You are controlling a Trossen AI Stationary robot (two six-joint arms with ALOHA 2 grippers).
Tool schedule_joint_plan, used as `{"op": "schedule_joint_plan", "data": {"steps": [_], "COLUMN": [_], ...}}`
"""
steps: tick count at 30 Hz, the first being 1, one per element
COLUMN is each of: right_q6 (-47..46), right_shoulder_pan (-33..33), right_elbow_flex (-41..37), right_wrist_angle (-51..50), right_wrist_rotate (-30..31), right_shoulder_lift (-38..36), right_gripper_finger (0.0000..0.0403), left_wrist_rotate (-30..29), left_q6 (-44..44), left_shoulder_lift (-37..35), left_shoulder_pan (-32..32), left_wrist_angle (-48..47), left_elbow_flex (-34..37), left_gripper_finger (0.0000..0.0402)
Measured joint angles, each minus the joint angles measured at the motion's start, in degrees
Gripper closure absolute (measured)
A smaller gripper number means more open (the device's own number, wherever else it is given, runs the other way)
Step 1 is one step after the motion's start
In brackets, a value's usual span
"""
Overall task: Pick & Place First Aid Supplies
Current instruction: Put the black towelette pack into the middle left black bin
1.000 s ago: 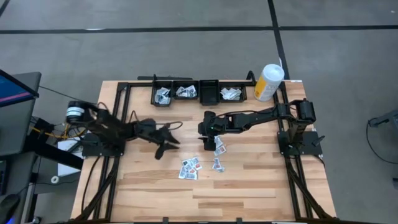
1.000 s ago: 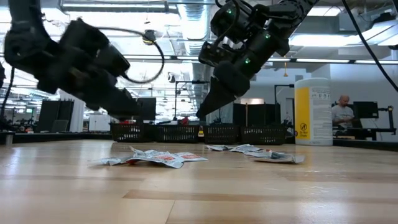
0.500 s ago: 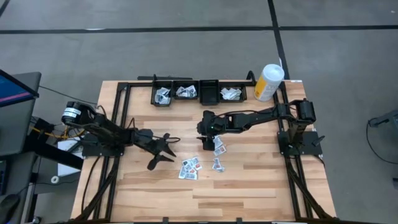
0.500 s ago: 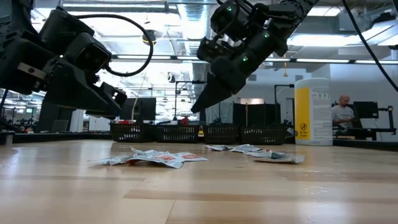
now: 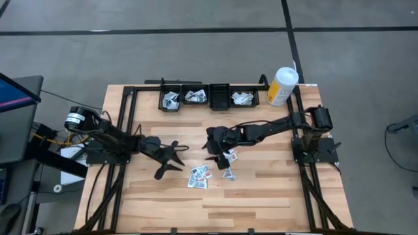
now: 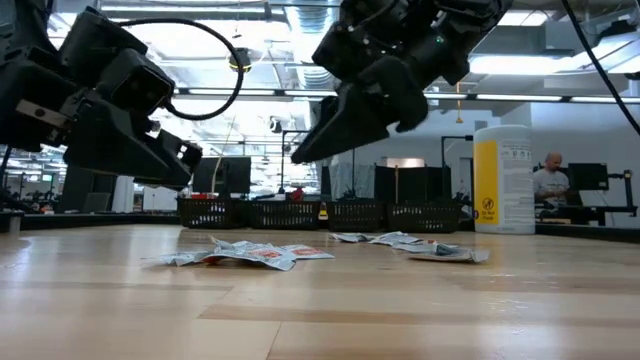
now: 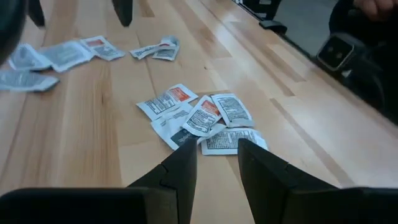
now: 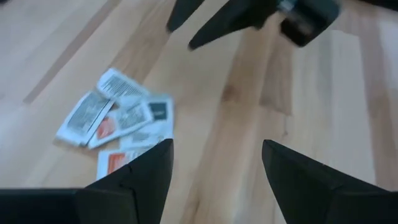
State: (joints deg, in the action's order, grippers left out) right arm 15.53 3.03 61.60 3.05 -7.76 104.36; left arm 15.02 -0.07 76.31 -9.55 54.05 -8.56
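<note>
The right gripper (image 5: 210, 155) has swung away from its place of a second ago, above the packets by the table's middle, and now hangs a little higher and further toward six o'clock, tips pointing to about eight o'clock; its fingers (image 8: 140, 174) stand spread wide with nothing between them; in the low view it (image 6: 300, 153) is well clear of the tabletop. The left gripper (image 5: 171, 158) was at about the same height a second ago and has since moved toward six o'clock, where it has kept the same pose for the last half second; its fingers (image 7: 183, 171) are parted by a narrow gap and hold nothing.

The first aid supplies have not moved: a cluster of packets (image 5: 200, 175) lies at six o'clock from the table's middle, directly ahead of the left gripper; a smaller scatter of packets (image 5: 228, 164) lies just beside the right gripper, at its four o'clock; more packets sit in the row of black bins (image 5: 209, 96) at the twelve o'clock edge. The white-and-yellow canister (image 5: 282, 85) stands upright at one o'clock, as before.
</note>
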Motion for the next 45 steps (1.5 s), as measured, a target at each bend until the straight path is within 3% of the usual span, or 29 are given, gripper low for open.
{"op": "schedule_joint_plan", "data": {"steps": [13,22,38,45], "right_q6": [1.5,1.5,1.5,1.5], "right_shoulder_pan": [0.2,0.2,0.2,0.2], "right_elbow_flex": [0.0,0.0,0.0,0.0], "right_wrist_angle": [-3.0,-4.2,-4.4,-4.4], "right_wrist_rotate": [0.1,0.1,0.2,0.2], "right_shoulder_lift": [0.0,0.0,0.0,0.0], "right_gripper_finger": [0.0163,0.0163,0.0163,0.0163], "left_wrist_rotate": [-14.1,-14.5,-14.8,-12.1], "left_q6": [19.5,21.5,22.4,22.3], "left_shoulder_lift": [2.6,12.6,14.7,15.0], "left_shoulder_pan": [-7.9,-7.7,-6.3,-5.0], "left_wrist_angle": [0.1,0.0,-0.5,-0.4], "left_elbow_flex": [-3.2,-8.3,-9.0,-9.0], "left_gripper_finger": [0.0285,0.0285,0.0285,0.0285]}}
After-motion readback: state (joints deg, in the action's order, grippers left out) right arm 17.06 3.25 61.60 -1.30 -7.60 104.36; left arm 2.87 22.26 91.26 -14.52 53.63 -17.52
